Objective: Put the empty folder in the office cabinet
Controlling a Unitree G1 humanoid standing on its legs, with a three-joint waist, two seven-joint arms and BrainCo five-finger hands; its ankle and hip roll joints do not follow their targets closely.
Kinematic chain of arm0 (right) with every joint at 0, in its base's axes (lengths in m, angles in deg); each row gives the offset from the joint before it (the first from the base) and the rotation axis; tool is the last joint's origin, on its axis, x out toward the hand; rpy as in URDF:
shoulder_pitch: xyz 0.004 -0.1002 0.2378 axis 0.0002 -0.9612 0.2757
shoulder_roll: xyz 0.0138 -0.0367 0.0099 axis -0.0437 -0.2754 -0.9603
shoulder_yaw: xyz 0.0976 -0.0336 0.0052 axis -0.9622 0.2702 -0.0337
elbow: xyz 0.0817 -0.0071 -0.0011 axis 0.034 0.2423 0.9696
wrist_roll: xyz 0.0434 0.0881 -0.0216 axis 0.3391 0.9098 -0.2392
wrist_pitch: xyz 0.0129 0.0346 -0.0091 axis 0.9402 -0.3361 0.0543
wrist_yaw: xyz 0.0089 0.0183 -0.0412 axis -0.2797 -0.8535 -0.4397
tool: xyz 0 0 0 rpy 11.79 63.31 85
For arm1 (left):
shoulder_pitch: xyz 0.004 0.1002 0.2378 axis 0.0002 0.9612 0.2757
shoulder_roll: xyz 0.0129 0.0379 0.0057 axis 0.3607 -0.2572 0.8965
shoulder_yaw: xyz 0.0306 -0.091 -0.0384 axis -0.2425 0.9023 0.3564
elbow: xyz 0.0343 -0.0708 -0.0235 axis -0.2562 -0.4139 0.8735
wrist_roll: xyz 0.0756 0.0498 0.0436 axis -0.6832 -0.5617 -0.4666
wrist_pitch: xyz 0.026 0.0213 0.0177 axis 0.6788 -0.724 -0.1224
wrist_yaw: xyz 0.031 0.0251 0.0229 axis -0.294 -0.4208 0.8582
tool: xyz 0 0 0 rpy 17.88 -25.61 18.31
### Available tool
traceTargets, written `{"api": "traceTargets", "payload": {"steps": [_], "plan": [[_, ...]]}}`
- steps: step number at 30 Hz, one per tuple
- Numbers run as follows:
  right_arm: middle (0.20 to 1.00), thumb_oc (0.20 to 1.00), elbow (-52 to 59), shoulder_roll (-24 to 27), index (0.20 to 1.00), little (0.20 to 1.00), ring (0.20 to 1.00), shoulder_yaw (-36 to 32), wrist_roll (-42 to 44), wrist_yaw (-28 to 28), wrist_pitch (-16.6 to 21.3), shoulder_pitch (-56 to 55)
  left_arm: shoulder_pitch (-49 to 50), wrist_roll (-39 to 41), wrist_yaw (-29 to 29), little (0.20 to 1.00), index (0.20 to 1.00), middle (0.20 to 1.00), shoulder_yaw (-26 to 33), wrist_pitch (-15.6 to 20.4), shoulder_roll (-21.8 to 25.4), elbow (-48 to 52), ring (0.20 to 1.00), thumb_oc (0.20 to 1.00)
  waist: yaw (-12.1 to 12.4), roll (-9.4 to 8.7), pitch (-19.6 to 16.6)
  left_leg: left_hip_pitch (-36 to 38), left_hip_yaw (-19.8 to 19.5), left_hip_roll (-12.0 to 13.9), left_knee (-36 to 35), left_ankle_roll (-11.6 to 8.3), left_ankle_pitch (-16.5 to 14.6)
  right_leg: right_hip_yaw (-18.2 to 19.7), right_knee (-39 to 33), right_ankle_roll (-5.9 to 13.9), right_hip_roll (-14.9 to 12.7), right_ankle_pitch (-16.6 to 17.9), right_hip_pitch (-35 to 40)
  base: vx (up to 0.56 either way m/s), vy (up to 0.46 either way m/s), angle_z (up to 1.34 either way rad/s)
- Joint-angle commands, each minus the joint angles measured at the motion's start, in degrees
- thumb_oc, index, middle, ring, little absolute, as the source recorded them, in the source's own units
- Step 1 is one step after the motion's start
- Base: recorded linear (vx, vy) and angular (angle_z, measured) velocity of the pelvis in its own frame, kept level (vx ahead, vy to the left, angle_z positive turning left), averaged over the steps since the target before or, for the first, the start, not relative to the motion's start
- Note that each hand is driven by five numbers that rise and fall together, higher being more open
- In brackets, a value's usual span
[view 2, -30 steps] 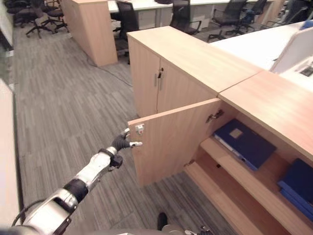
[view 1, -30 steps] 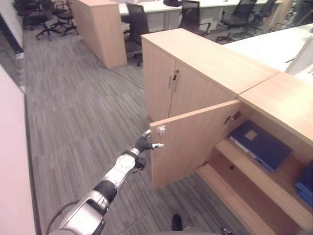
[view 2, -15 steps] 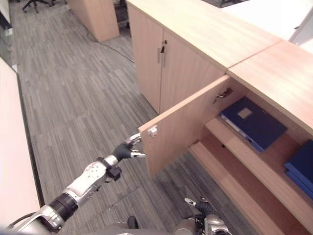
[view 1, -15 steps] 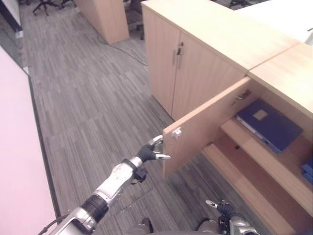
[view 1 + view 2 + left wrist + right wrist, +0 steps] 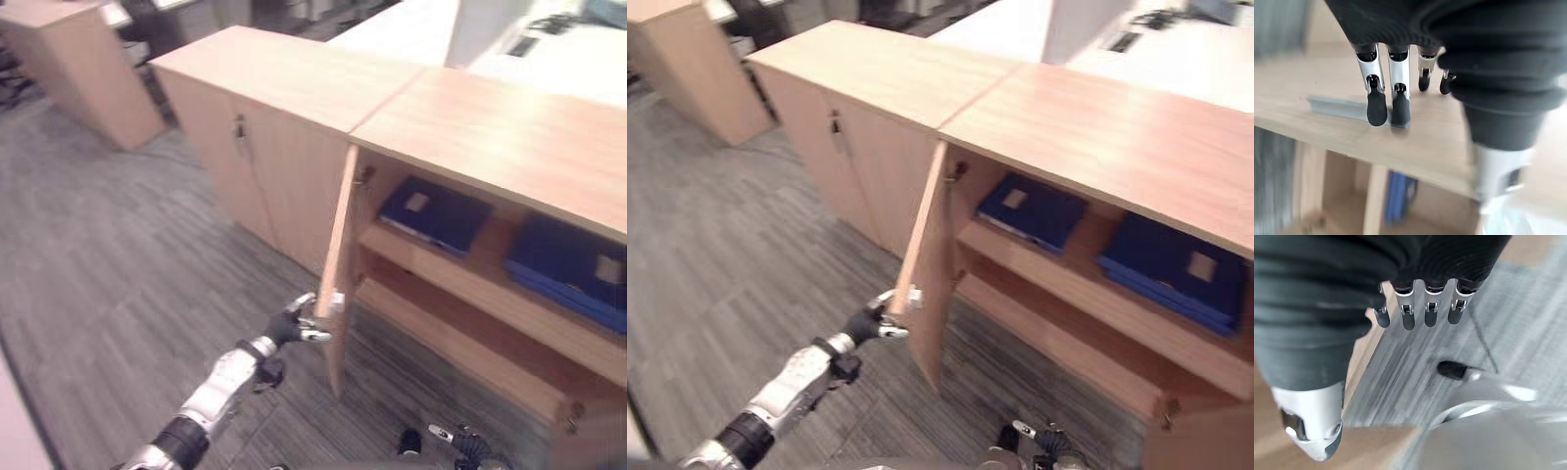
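The office cabinet's door (image 5: 339, 257) stands swung out, nearly edge-on to me. My left hand (image 5: 290, 328) is at its upper outer edge; in the left wrist view its straight fingers (image 5: 1376, 105) rest on the grey metal handle (image 5: 1334, 106). One blue folder (image 5: 435, 213) lies flat on the upper shelf, and another blue folder (image 5: 573, 266) lies to its right. My right hand (image 5: 1039, 436) hangs low by the floor, its fingers (image 5: 1425, 313) relaxed and holding nothing.
A closed two-door cabinet (image 5: 240, 162) joins the open one on the left. A separate wooden cabinet (image 5: 73, 78) stands further back left, and white desks (image 5: 549, 49) lie behind. The lower shelf (image 5: 451, 328) is bare wood. Grey carpet (image 5: 118, 284) spreads to the left.
The door has swung partway toward closed, from facing me to nearly edge-on, and my left hand has gone with it. The camera has turned right, bringing the second blue folder into view.
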Motion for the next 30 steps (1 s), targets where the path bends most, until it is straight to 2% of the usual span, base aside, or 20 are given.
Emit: {"api": "traceTargets", "payload": {"steps": [1, 2, 3, 4, 5, 6, 7, 8, 9, 11, 12, 13, 17, 21, 24, 25, 30], "plan": [[1.0, 1.0, -1.21, 2.58, 1.0, 1.0, 1.0, -2.1, 3.67, 1.1, 1.22, 3.56, -6.7, 2.43, -1.92, 1.0, 1.0, 1.0, -1.35, 3.3, -4.87, 5.53, 1.0, 1.0, -2.7, 2.73, 2.54, -5.06, -4.52, 5.43, 4.82, -4.31, 8.57, 3.52, 1.0, 1.17, 2.85, -9.13, 7.83, -0.01, -0.067, -0.43], [1.0, 1.0, -1.54, 2.95, 1.0, 1.0, 1.0, -1.85, 4.08, 1.54, 1.16, 4.34, -7.06, 2.85, -1.43, 1.0, 1.0, 1.0, -1.68, 3.31, -5.24, 5.33, 1.0, 1.0, -2.14, 2.9, 3.02, -5.95, -7.96, 4.98, 6.17, -4.47, 9.61, 5.02, 1.1, 0.87, 3.4, -9.28, 7.5, -0.01, -0.065, -0.56], [1.0, 1.0, -1.57, 2.96, 1.0, 1.0, 1.0, -1.87, 4.09, 1.54, 1.16, 4.45, -7.18, 2.85, -1.42, 1.0, 1.0, 1.0, -1.66, 3.33, -5.27, 5.29, 1.0, 1.0, -2.1, 2.98, 3.01, -6.21, -7.94, 5.08, 6.19, -4.41, 9.82, 5.05, 1.15, 0.77, 3.49, -9.08, 7.21, 0.0, -0.034, -0.57], [1.0, 1.0, -2.04, 3.35, 1.0, 1.0, 1.0, -1.69, 4.33, 1.86, 1.13, 5.14, -7.59, 2.98, -0.95, 1.0, 1.0, 1.0, -1.97, 3.43, -5.73, 5.05, 1.0, 1.0, -1.55, 2.77, 3.16, -7.23, -12.21, 3.66, 6.4, -4.0, 9.49, 6.67, 1.0, 0.69, 3.59, -9.07, 6.8, 0.03, -0.043, -0.87], [1.0, 1.0, -2.53, 3.7, 1.0, 1.0, 1.0, -1.48, 4.37, 1.98, 1.0, 5.74, -7.84, 3.06, -0.63, 1.0, 1.0, 1.0, -2.27, 3.51, -6.13, 4.94, 1.0, 1.0, -0.93, 2.39, 3.19, -7.69, -16.98, 1.56, 6.0, -3.17, 7.76, 8.65, 1.04, 0.76, 3.42, -8.92, 6.2, 0.08, -0.074, -1.54], [1.0, 1.0, -3.35, 4.01, 1.0, 1.0, 1.0, -1.19, 3.99, 1.94, 0.76, 6.0, -7.54, 2.86, -0.93, 1.0, 1.0, 1.0, -2.73, 3.69, -6.31, 4.94, 1.0, 1.0, -0.09, 1.95, 3.21, -7.85, -24.3, -1.32, 4.33, -2.16, 4.2, 12.41, 0.93, 0.93, 3.23, -8.45, 5.3, 0.08, -0.052, -1.85], [1.0, 1.0, -3.38, 4.01, 1.0, 1.0, 1.0, -1.2, 3.98, 1.93, 0.78, 6.0, -7.54, 2.86, -0.95, 1.0, 1.0, 1.0, -2.75, 3.73, -6.32, 4.9, 1.0, 1.0, -0.04, 1.91, 3.14, -7.82, -24.24, -1.42, 4.28, -2.07, 4.12, 12.46, 0.92, 1.01, 3.13, -8.5, 5.29, 0.09, -0.027, -1.73], [1.0, 1.0, -3.88, 4.34, 1.0, 1.0, 1.0, -0.76, 3.04, 1.78, 0.61, 6.43, -6.95, 2.87, -1.19, 1.0, 1.0, 1.0, -2.57, 4.09, -5.95, 5.34, 1.0, 1.0, 0.82, 1.94, 2.91, -8.92, -30.82, -3.98, 2.66, -1.49, 3.56, 15.95, 0.7, 1.08, 3.59, -7.35, 4.06, 0.05, 0.008, -1.19], [1.0, 1.0, -3.89, 4.33, 1.0, 1.0, 1.0, -0.76, 3.03, 1.77, 0.61, 6.41, -6.92, 2.87, -1.2, 1.0, 1.0, 1.0, -2.58, 4.09, -5.94, 5.34, 1.0, 1.0, 0.86, 1.9, 2.84, -8.92, -30.77, -4.04, 2.62, -1.45, 3.56, 15.99, 0.71, 1.11, 3.54, -7.39, 4.01, 0.09, -0.004, -0.9], [1.0, 1.0, -3.91, 4.19, 1.0, 1.0, 1.0, 0.16, 2.2, 1.7, 0.6, 7.02, -6.36, 2.47, -0.94, 1.0, 1.0, 1.0, -2.08, 4.31, -5.55, 5.25, 1.0, 1.0, 1.88, 1.73, 2.77, -10.29, -36.46, -6.38, 1.87, -1.03, 3.28, 19.51, 0.4, 1.03, 4.43, -7.1, 3.69, 0.12, -0.022, -1.31], [1.0, 1.0, -3.73, 3.53, 1.0, 1.0, 1.0, 1.03, 1.33, 1.72, 0.6, 7.25, -6.12, 1.77, -0.43, 1.0, 1.0, 1.0, -1.04, 4.37, -5.35, 4.87, 1.0, 1.0, 2.94, 1.44, 3.32, -12.37, -40.72, -8.57, 2.17, -1.01, 3.8, 22.82, 0.62, 0.78, 5.55, -7.07, 3.57, 0.13, -0.053, -2.23], [1.0, 1.0, -3.64, 3.14, 1.0, 1.0, 1.0, 1.37, 1.07, 1.43, 0.51, 7.1, -5.76, 1.77, -0.09, 1.0, 1.0, 1.0, -0.18, 4.42, -5.31, 4.55, 1.0, 1.0, 3.05, 1.54, 3.29, -12.17, -41.66, -8.85, 1.57, -0.59, 3.63, 24.23, 0.75, 0.73, 6.41, -7.2, 3.44, 0.08, -0.052, -2.43], [1.0, 1.0, -2.54, 1.65, 1.0, 1.0, 1.0, 2.89, -1.16, 0.17, 0.35, 6.04, -3.86, 0.69, 1.13, 1.0, 1.0, 1.0, 3.41, 5.52, -4.47, 2.82, 1.0, 1.0, 2.87, 1.46, 2.15, -8.71, -39.38, -7.78, -1.51, -0.04, 3.22, 27.97, 0.33, 1.2, 7.5, -7.04, 3.69, 0.1, 0.024, -0.81], [1.0, 1.0, -0.61, -0.2, 1.0, 1.0, 1.0, 4.89, -5.23, -1.42, 0.29, 3.11, -4.33, -1.78, 5.68, 1.0, 1.0, 1.0, 11.79, 6.73, -2.75, -7.39, 1.0, 1.0, 1.48, -0.63, -0.46, -4.18, -33.01, -6.98, -3.1, 1.2, 1.09, 31.67, 0.05, 2.52, 6.84, -7.28, 4.45, 0.21, 0.082, -0.83], [1.0, 1.0, -0.07, -0.34, 1.0, 1.0, 1.0, 5.18, -5.68, -2.02, 0.18, 2.43, -6.49, -3.09, 7.59, 1.0, 1.0, 1.0, 14.09, 6.97, -1.66, -11.93, 1.0, 1.0, 0.83, -1.2, -1.09, -3.55, -31.26, -7.0, -3.1, 1.38, 0.48, 32.45, 0.15, 3.02, 6.45, -6.99, 4.35, 0.09, 0.059, -0.42], [1.0, 1.0, 0.39, -0.3, 1.0, 1.0, 1.0, 5.62, -5.9, -2.5, 0.19, 1.63, -10.01, -3.87, 9.49, 1.0, 1.0, 1.0, 16.01, 6.96, -0.44, -18.08, 1.0, 1.0, -0.05, -1.69, -1.73, -3.02, -29.76, -7.14, -3.1, 1.56, 0.09, 33.12, 0.38, 3.59, 6.19, -6.69, 4.21, 0.08, 0.069, -0.3], [1.0, 1.0, 1.36, -0.04, 1.0, 1.0, 1.0, 6.25, -5.43, -3.69, 0.09, 0.87, -16.25, -4.75, 10.37, 1.0, 1.0, 1.0, 17.07, 6.74, 2.85, -27.57, 1.0, 1.0, -1.58, -2.33, -2.78, -2.11, -27.25, -7.4, -3.1, 1.77, -0.75, 34.06, 0.59, 4.63, 5.45, -5.99, 3.55, 0.06, 0.078, -0.21]]}}
